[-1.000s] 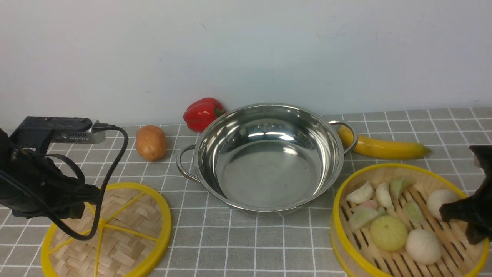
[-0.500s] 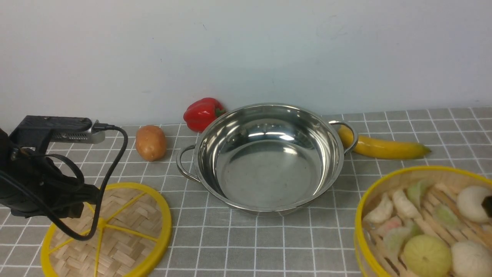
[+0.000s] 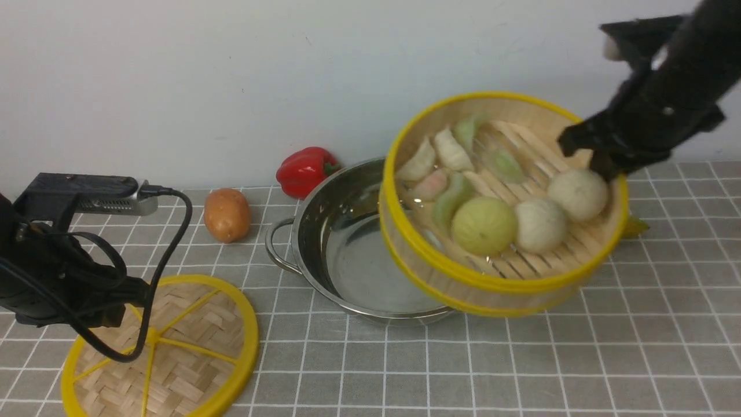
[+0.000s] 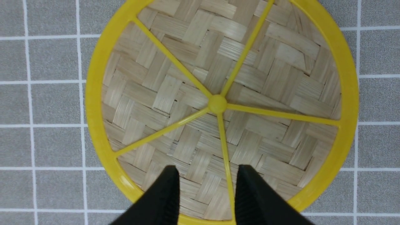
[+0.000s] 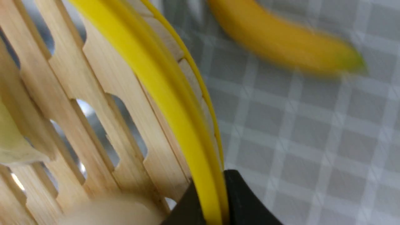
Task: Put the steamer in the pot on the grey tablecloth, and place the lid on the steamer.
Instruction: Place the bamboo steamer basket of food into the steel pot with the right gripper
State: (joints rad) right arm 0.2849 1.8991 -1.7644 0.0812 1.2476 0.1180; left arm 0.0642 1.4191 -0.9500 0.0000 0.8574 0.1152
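The steamer [image 3: 492, 294], a bamboo basket with yellow rims, hangs tilted in the air over the right side of the pot [image 3: 353, 260]. It holds buns [image 3: 483, 225] and dumplings. My right gripper [image 3: 596, 156] is shut on its far right rim, one finger inside the wall and one outside; the right wrist view shows the gripper [image 5: 212, 193] pinching the yellow rim of the steamer [image 5: 109, 93]. The lid [image 3: 173, 347] lies flat on the grey tablecloth [image 3: 521, 359] at the front left. My left gripper [image 4: 207, 170] hovers open over the lid [image 4: 175, 93], touching nothing.
A red pepper [image 3: 304, 171] and a potato [image 3: 227, 214] lie behind and to the left of the pot. A banana [image 5: 281, 40] lies behind the steamer, with only its tip [image 3: 634, 227] showing in the front view. The wall stands close behind.
The steamer has risen off the cloth at the front right and swung up and left over the pot in my right gripper. The left arm and lid have not moved.
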